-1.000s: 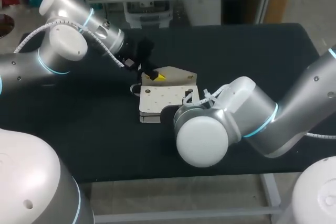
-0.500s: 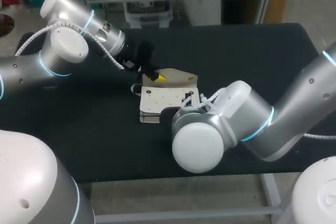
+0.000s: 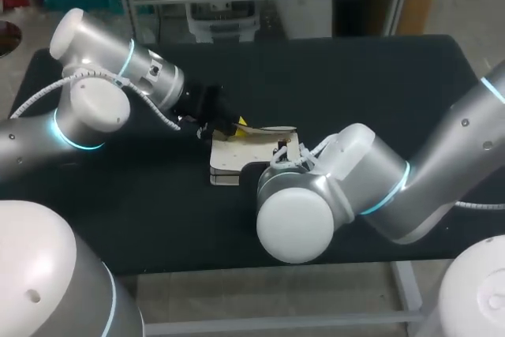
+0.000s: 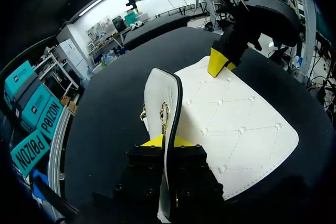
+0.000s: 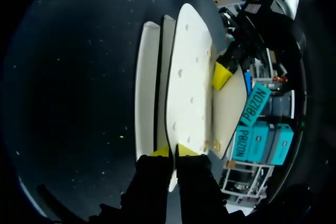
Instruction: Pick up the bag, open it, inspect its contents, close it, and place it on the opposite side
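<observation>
left tool (image 4: pixel 167 141) and right tool (image 5: pixel 174 151) each clench the flat white quilted bag (image 4: pixel 236 124).

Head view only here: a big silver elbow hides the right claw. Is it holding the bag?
Observer: Yes. The right wrist view shows the right gripper shut on the edge of the bag.
Operator: And the left claw, is it just resting on the flap?
Observer: No. In the left wrist view the left gripper pinches the flap from both sides.
Operator: Any clasp?
Observer: A gold ring sits on the flap, just ahead of that gripper.
</observation>
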Robot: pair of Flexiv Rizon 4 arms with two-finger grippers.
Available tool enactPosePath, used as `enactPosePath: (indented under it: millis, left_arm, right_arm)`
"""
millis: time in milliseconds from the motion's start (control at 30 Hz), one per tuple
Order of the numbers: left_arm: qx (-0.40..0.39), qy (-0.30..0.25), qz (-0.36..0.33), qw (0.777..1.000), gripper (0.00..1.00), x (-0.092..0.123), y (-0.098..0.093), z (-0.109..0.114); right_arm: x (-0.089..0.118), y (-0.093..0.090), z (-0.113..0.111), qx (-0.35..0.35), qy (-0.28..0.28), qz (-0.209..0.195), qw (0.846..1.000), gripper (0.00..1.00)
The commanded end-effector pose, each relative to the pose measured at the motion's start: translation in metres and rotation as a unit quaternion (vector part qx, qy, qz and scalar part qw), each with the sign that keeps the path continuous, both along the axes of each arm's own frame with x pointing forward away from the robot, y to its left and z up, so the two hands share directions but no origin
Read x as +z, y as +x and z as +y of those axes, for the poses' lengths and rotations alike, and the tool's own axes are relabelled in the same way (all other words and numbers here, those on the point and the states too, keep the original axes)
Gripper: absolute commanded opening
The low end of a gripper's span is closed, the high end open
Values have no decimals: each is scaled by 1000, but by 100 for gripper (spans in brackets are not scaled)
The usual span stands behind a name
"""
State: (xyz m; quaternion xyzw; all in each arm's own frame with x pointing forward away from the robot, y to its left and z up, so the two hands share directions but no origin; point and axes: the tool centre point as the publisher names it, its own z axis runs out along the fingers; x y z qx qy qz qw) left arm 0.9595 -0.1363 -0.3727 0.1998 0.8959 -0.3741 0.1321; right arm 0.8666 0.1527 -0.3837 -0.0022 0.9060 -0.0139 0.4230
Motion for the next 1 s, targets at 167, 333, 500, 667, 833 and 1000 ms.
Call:
enactPosePath:
  millis: [167, 333, 500, 667, 833, 1000]
  left_arm:
    - [24, -10, -8, 1000, 7, -8, -16, -1]
    - [27, -22, -10, 999, 51, 6, -16, 2]
    - [23, -29, -15, 999, 47, 20, -16, 7]
    - [22, -32, -16, 999, 47, 34, -12, 10]
    - [23, -30, -18, 999, 24, 40, -8, 9]
    - [25, -21, -24, 999, 0, 39, -6, 7]
  right_arm:
    - [-7, -1, -2, 7, 4, -76, 997, 0]
    - [-7, -1, -2, 7, 4, -76, 997, 0]
    - [-7, -1, -2, 7, 4, -76, 997, 0]
    - [-7, -1, -2, 7, 4, -76, 997, 0]
    - [-7, -1, -2, 7, 4, -76, 997, 0]
    - [-7, -1, -2, 7, 4, -76, 997, 0]
